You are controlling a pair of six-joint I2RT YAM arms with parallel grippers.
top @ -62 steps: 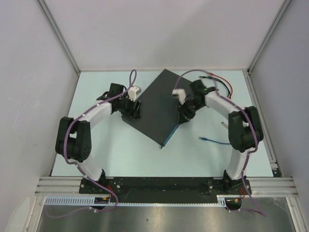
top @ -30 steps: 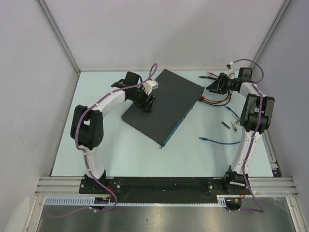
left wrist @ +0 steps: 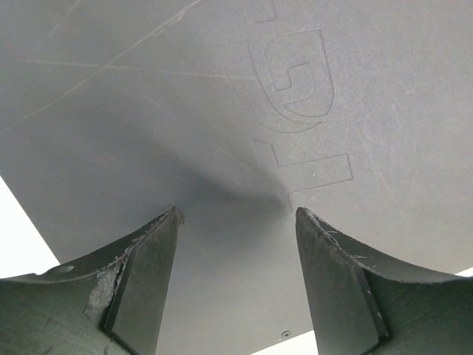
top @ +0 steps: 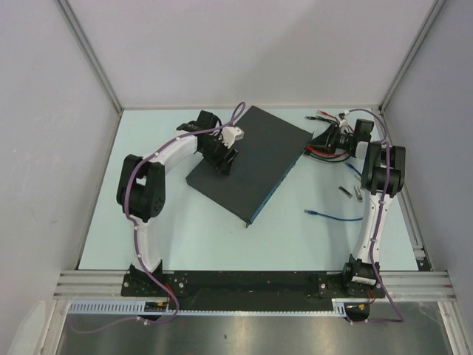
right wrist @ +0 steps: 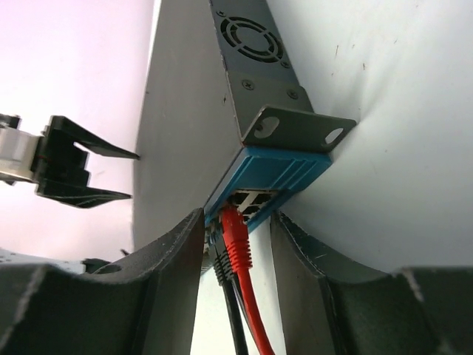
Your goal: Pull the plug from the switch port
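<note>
I'm holding my L gripper (left wrist: 236,211) open over the switch (left wrist: 185,96), fingers (left wrist: 140,281) spread wide w/ nothing btwn them but its flat dark-grey top. The tips are either hovering just above that top or touching it; can't tell which. An embossed logo (left wrist: 295,81) is lying just ahead of the tips. The switch's edge is running past behind both fingers, w/ pale table (top: 185,229) showing beyond it.

I'm holding my R gripper (right wrist: 236,214) open too, at the blue face of the switch. The red plug (right wrist: 235,235) is sitting btwn my two fingers, seated in a port (right wrist: 250,198) just ahead of the tips. Its red cable (right wrist: 255,318) is running back toward my palm. A black plug (right wrist: 222,268) is sitting right beside it, also btwn the fingers, on the side twd the L arm. The fingers are flanking both plugs closely, but I can't tell whether the pads are touching them. Ahead of the tips a mounting ear (right wrist: 295,127) w/ two holes is sticking out past the blue face, and a fan grille (right wrist: 251,33) is showing farther ahead on the side wall.

Seen from overhead, the switch is lying diagonally on the table btwn my grippers. L is resting over its top twd the near-left corner, and R is sitting at its far-right end. A loose blue cable (top: 332,217) is lying well behind my R fingers, twd the arm base.
</note>
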